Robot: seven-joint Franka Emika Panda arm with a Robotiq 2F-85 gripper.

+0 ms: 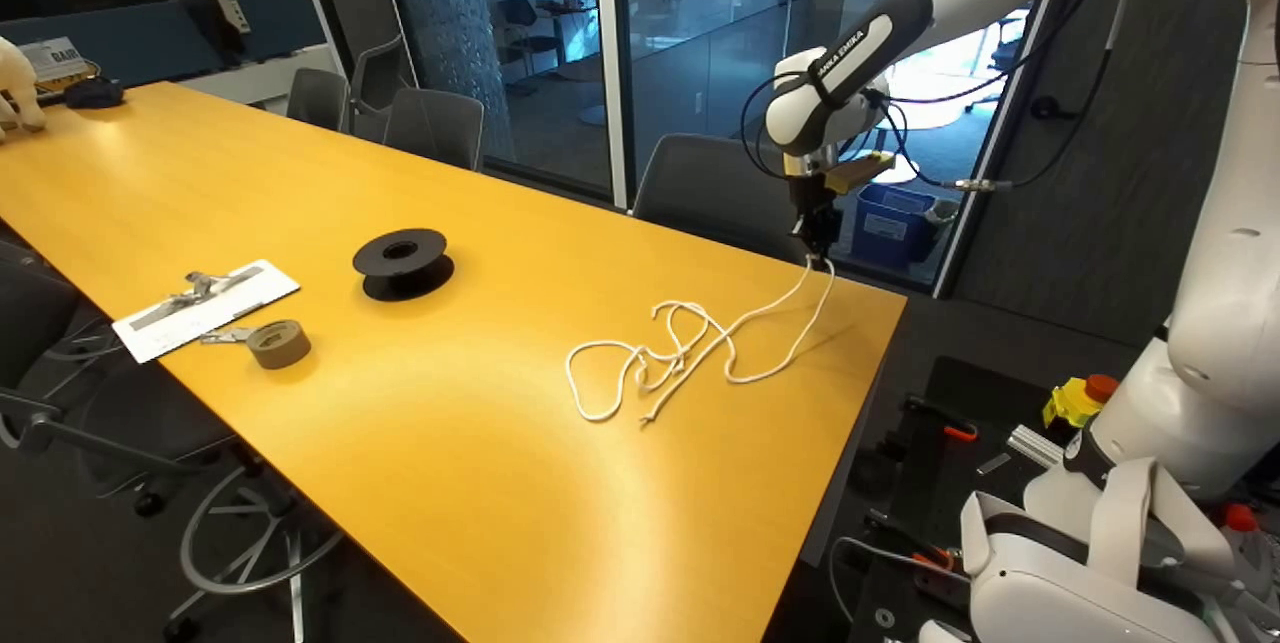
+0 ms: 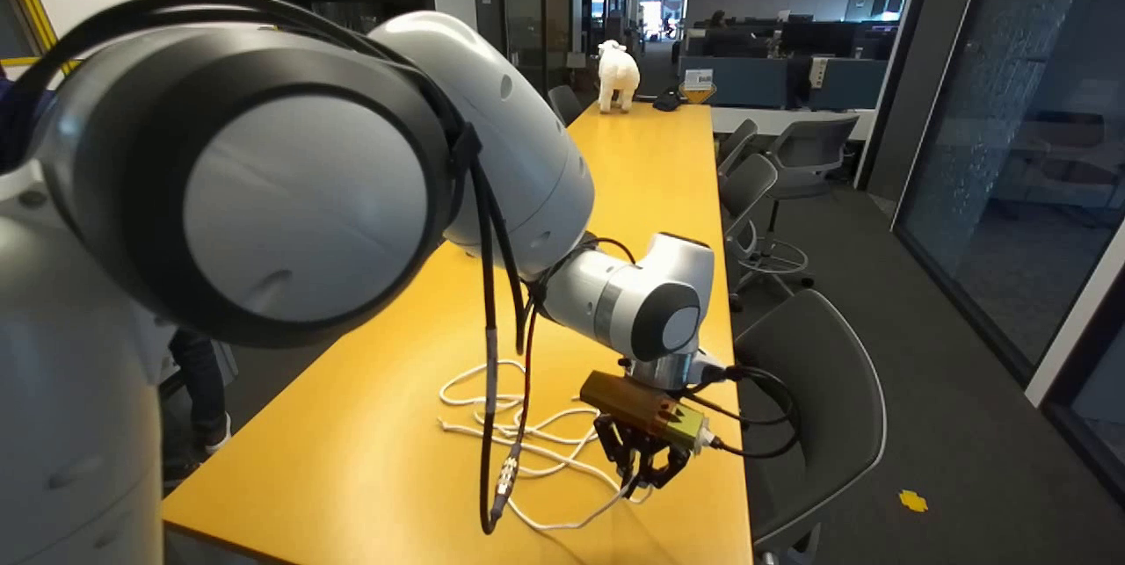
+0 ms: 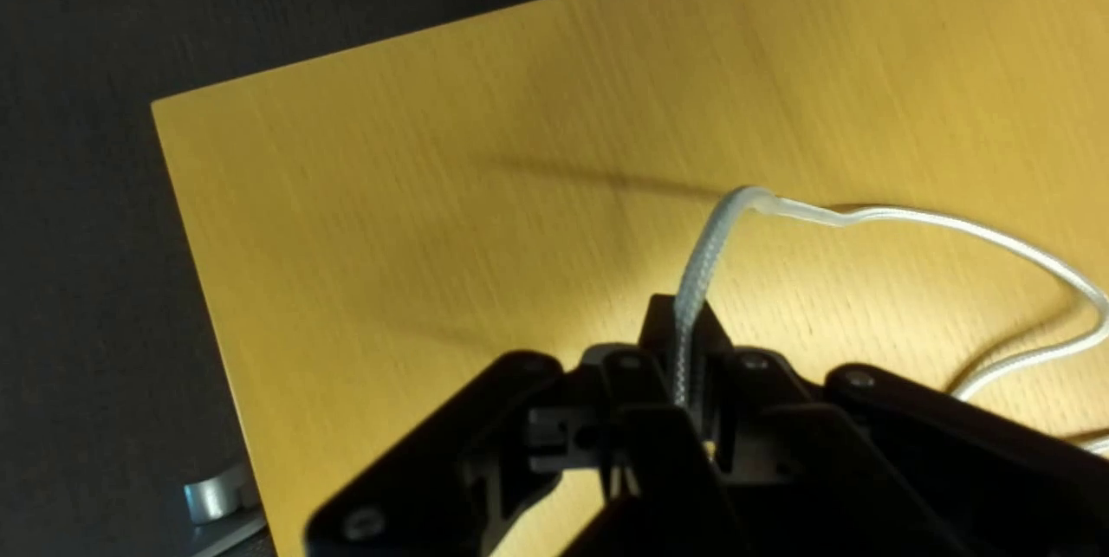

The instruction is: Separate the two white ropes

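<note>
Thin white ropes point(image 1: 812, 327) lie in curvy, crossing loops near the table's end. Where they cross, I cannot tell which strand belongs to which rope. My gripper point(image 1: 818, 245) is above the table by its long edge, shut on a bend of white rope; two strands run down from it to the tabletop. In an exterior view the gripper point(image 2: 635, 484) hangs over the table, with rope point(image 2: 562, 526) trailing from its tips. The wrist view shows rope point(image 3: 703, 254) coming out between the fingertips; the fingers partly hide the held stretch.
A black spool point(image 1: 374, 261) stands farther along the table point(image 1: 480, 483). Near the opposite long edge are a brown tape roll point(image 1: 280, 347) and a flat white card point(image 1: 262, 285) with things on it. A grey chair point(image 2: 813, 407) stands close beside the gripper's side of the table.
</note>
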